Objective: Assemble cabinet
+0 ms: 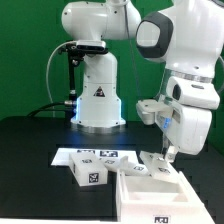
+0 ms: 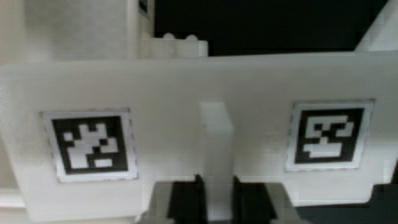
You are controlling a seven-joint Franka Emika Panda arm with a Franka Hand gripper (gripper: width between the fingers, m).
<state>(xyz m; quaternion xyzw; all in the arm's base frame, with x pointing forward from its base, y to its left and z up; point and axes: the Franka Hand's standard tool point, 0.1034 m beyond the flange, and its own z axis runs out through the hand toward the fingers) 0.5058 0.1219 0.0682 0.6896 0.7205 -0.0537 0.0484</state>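
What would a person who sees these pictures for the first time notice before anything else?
First comes the big white arm, standing at the back of the black table and bending over to the exterior view's right. Its gripper hangs shut, low over the white cabinet at the front. In the wrist view, two black-and-white tags sit on a white panel, seen very close.

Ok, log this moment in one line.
claw: shut | position: low at cabinet | hold: panel at cabinet | loose panel: on table
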